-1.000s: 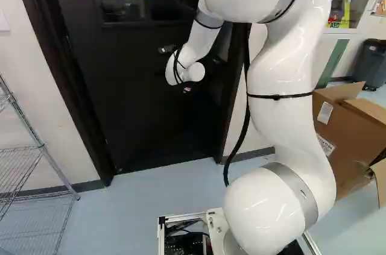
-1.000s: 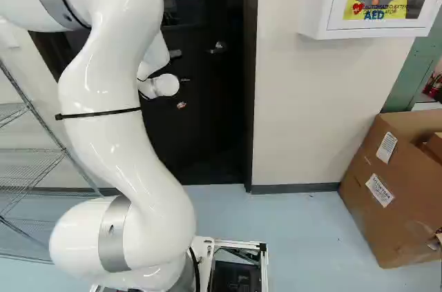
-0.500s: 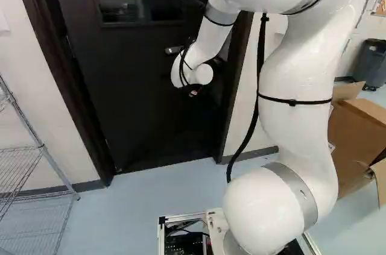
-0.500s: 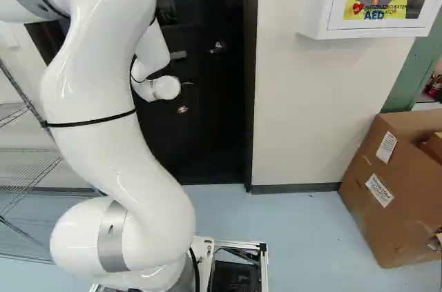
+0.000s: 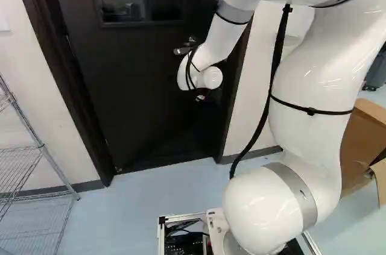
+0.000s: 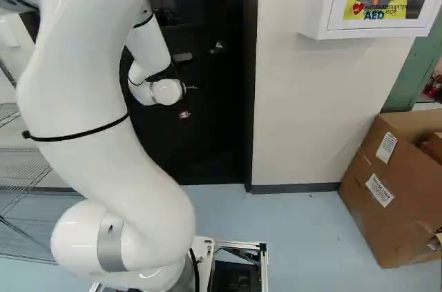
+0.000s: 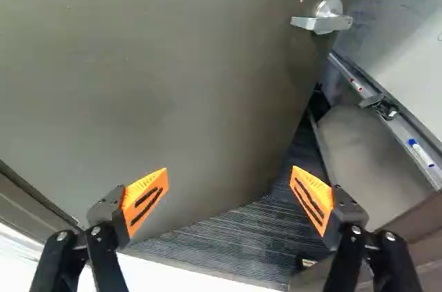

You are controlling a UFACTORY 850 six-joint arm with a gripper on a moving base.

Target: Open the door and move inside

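In the right base view my dark gripper [image 6: 184,114] shows small against the black door [image 6: 207,133], right of the white wrist; the door's silver lever [image 6: 217,47] is above and to the right of it. The wrist view shows the gripper [image 7: 228,195] with its orange-padded fingers wide apart and nothing between them. Ahead of them the door panel [image 7: 159,78] stands ajar at an angle, its lever handle [image 7: 322,21] near the free edge, untouched. Beyond that edge a gap opens onto a dark ribbed floor [image 7: 242,244]. In the left base view the lever shows above and to the left of the gripper.
The door frame [image 6: 250,99] borders the doorway. A wire rack [image 5: 36,146] stands at the left, a cardboard box [image 6: 390,188] at the right under a wall-mounted AED cabinet [image 6: 366,2]. Through the gap is a ledge with markers [image 7: 397,123].
The gripper and wrist have shifted right and slightly down in both base views, while the upper arm has leaned outward and closer to the cameras. The base and door show no movement.
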